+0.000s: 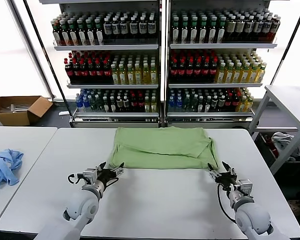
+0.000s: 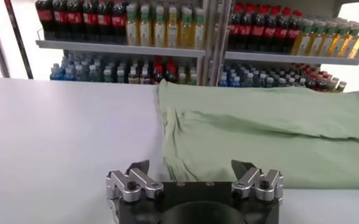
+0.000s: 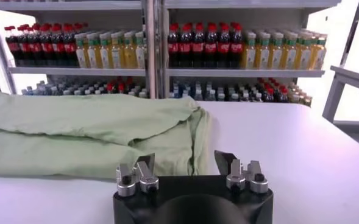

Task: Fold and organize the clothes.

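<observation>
And here's the light green soft-fabric shirt (image 1: 162, 147), folded into a wide rectangular bundle and lying flat on the far middle of the white rectangular table (image 1: 155, 200). Its near edge runs straight across, the top layer is rumpled, and a loose fold bulges out at the 3 o'clock end; collar, buttons and print are not showing. In the left wrist view the shirt (image 2: 270, 134) covers only the right part of the tabletop just beyond the fingers, and the right wrist view shows its layered end (image 3: 100, 131) with the doubled hem curling beside the fingers.

At 7 o'clock from the shirt, the left gripper (image 1: 110, 170) hovers low over the table just short of the near left corner, jaws spread wide and holding nothing; its dark fingertips (image 2: 139, 167) stand apart with the fabric edge between and beyond them. Over at 5 o'clock, the right gripper (image 1: 219, 169) sits just off the near right corner, likewise released, its fingers (image 3: 145, 164) parted and empty, close to the cloth but whether they touch it I cannot tell.

Widening out: at 9 o'clock, on a separate white side table (image 1: 20, 140), lies a crumpled light blue garment (image 1: 4, 166). Beyond that, at 10 o'clock on the floor, an open brown cardboard box (image 1: 17, 107). Straight ahead at 12 o'clock, metal shelving packed with rows of coloured drink bottles (image 1: 162, 65) behind the table.
</observation>
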Controlling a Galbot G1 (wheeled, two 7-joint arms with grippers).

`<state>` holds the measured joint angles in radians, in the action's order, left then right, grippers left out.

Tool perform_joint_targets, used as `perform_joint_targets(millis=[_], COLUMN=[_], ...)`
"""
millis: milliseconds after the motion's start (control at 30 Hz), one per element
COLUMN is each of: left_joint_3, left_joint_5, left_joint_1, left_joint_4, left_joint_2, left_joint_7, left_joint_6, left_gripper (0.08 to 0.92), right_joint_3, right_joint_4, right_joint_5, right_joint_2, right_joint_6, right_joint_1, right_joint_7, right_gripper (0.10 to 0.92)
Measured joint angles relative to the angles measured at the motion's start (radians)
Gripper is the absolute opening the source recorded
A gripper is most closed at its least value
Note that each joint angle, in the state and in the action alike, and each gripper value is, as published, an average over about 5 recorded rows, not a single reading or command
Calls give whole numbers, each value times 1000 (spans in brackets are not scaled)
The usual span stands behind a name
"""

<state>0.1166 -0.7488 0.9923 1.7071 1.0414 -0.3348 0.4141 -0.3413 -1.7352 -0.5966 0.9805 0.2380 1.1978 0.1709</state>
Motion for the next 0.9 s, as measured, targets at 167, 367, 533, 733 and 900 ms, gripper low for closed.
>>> perform_joint_targets(millis=[167, 367, 533, 733, 900], left_joint_3=[-6, -10, -13, -20, -24], left_joint_5=[0, 8, 15, 27, 36], left_joint_1=[-12, -16, -16, -11, -1], left_joint_4=[-27, -49, -56, -52, -34], left_joint_2=[8, 12, 11, 3, -10], left_joint_7=[8, 16, 25, 36, 39], left_joint_6=[-5, -14, -16, -17, -19], left_gripper=[620, 447, 309, 138, 85], right_joint_3=[7, 16, 20, 19, 11], right_joint_4=[15, 26, 40, 39, 14], right_joint_5=[0, 7, 13, 14, 2], right_joint_2=[11, 23, 26, 20, 6], right_joint_6=[-1, -2, -5, -6, 4], right_joint_1=[-6, -15, -21, -15, -1], right_joint_7=[-4, -8, -13, -17, -17], right_gripper=[508, 402, 265, 125, 115])
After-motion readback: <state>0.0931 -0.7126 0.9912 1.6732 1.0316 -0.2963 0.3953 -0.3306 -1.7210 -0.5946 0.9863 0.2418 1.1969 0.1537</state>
